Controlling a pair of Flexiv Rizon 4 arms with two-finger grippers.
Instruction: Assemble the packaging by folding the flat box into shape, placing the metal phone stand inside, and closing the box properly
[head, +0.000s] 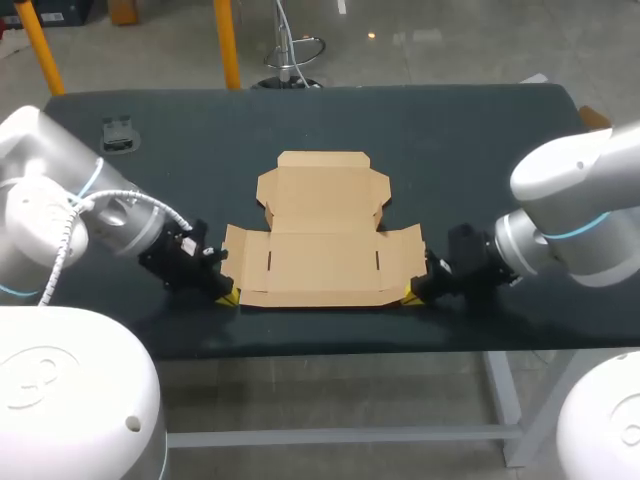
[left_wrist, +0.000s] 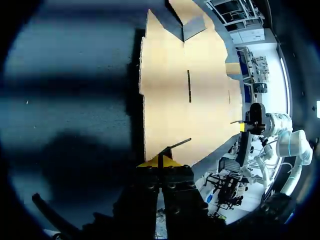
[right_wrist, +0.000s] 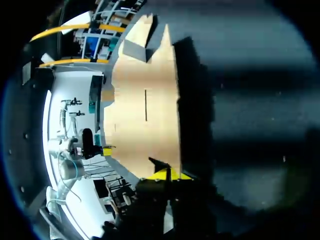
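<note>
Head view: flat box (head: 322, 235) lying unfolded on table (head: 480, 130). Metal phone stand (head: 118, 133) well off its far-left corner. Left gripper (head: 228, 296) at near-left corner, right gripper (head: 410, 296) at near-right corner.
Left wrist view: left gripper (left_wrist: 160, 161) tips together against flat box (left_wrist: 200, 90) corner; pinch on card not discernible.
Right wrist view: right gripper (right_wrist: 167, 174) likewise, tips together at flat box (right_wrist: 145, 110) corner.

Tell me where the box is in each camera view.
Head view: box lies flat mid-table, between left gripper and right gripper.
Left wrist view: box spreads ahead of the left gripper, a corner right at it.
Right wrist view: box spreads ahead of the right gripper, likewise.
Shared landmark: the box's front edge, a gripper at each end.
</note>
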